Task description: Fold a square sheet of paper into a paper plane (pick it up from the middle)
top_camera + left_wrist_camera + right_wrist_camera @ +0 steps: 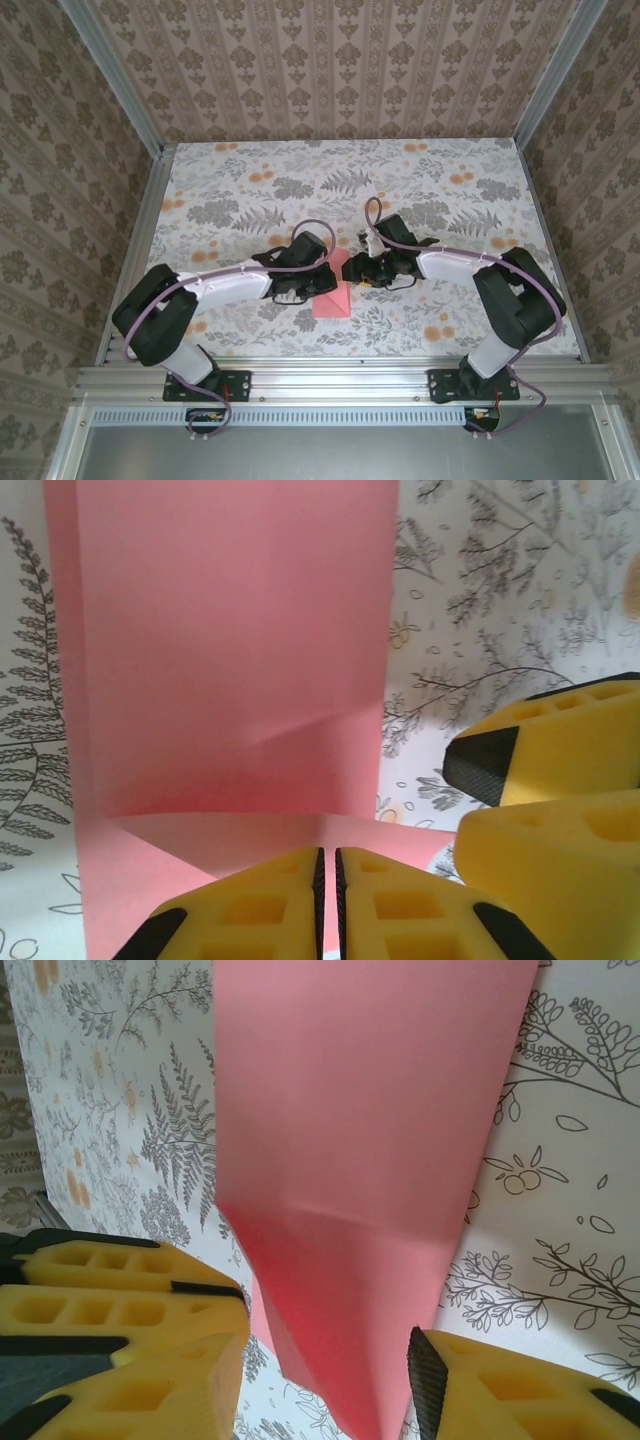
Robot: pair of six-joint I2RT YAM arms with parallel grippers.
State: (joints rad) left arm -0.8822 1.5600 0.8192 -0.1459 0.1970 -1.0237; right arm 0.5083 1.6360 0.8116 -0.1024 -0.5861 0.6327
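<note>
On the floral table [450, 200], left claw [328, 865] closed, touching folded pink sheet [230, 650], right claw [320, 1390] open astride it

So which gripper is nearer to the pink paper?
Left, narrowly. The left gripper, shut, sits over the pink paper at its fold; the right gripper, open, straddles a corner of it.

The paper [333, 300] lies on the table [250, 180], near the middle and close to the near edge. The left gripper [328, 860] is on its left side. The right gripper [328, 1345] is on its right, with the paper's end between its fingers.
</note>
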